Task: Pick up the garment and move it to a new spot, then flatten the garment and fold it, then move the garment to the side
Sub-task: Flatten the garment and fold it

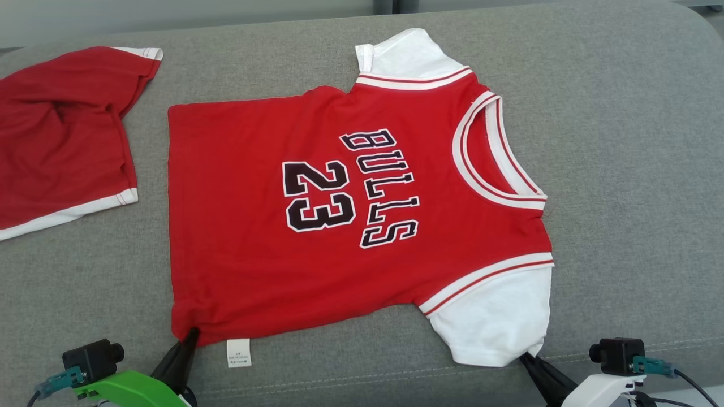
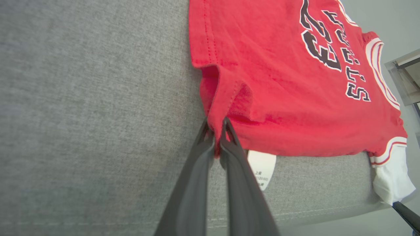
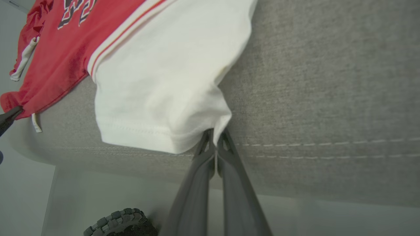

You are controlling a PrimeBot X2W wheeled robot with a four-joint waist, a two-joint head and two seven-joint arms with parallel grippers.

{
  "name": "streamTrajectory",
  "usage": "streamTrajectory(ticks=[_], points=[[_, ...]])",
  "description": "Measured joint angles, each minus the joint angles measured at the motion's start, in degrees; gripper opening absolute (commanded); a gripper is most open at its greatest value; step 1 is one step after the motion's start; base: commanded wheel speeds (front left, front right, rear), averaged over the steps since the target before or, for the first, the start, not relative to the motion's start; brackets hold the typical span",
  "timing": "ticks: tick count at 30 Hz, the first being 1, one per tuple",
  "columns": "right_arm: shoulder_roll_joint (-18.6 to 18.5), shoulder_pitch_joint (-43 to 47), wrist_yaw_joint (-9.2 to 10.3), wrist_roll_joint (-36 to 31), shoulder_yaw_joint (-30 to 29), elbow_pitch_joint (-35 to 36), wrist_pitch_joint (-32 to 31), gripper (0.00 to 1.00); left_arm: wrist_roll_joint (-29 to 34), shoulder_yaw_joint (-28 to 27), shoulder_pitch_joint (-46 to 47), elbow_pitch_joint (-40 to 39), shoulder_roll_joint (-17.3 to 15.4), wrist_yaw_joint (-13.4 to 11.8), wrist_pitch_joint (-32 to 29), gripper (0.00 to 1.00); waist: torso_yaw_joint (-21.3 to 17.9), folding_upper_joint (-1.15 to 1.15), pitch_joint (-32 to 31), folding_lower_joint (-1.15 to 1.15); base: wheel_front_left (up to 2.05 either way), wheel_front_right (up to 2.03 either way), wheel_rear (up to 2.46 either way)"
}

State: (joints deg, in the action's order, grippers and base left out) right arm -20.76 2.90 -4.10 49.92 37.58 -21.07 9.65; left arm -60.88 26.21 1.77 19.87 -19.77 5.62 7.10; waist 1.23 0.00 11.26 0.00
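From my head, the red jersey (image 1: 317, 226) lies flat on the grey cushion (image 1: 622, 169), collar to the right. At my left wrist, my left gripper (image 2: 216, 131) is clenched on its near left hem corner. At my right wrist, my right gripper (image 3: 215, 136) pinches the edge of the near white sleeve (image 3: 157, 82).
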Motion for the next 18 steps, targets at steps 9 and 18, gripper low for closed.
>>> streamTrajectory(ticks=[9,18], points=[[-0.19,-0.43,-0.53,0.40,-0.33,2.15,0.38,0.00,-1.57,-0.07,-0.07,-0.71,-0.30,0.43,-1.05,0.00,-0.59,0.00,0.50,0.00,0.00,0.00,0.00],[-0.97,6.93,-2.15,12.00,-1.13,7.47,-4.05,0.00,-2.48,0.35,-2.42,-3.25,-2.01,0.51,-2.82,0.00,-0.22,0.00,-0.15,0.00,0.00,0.00,0.00]])
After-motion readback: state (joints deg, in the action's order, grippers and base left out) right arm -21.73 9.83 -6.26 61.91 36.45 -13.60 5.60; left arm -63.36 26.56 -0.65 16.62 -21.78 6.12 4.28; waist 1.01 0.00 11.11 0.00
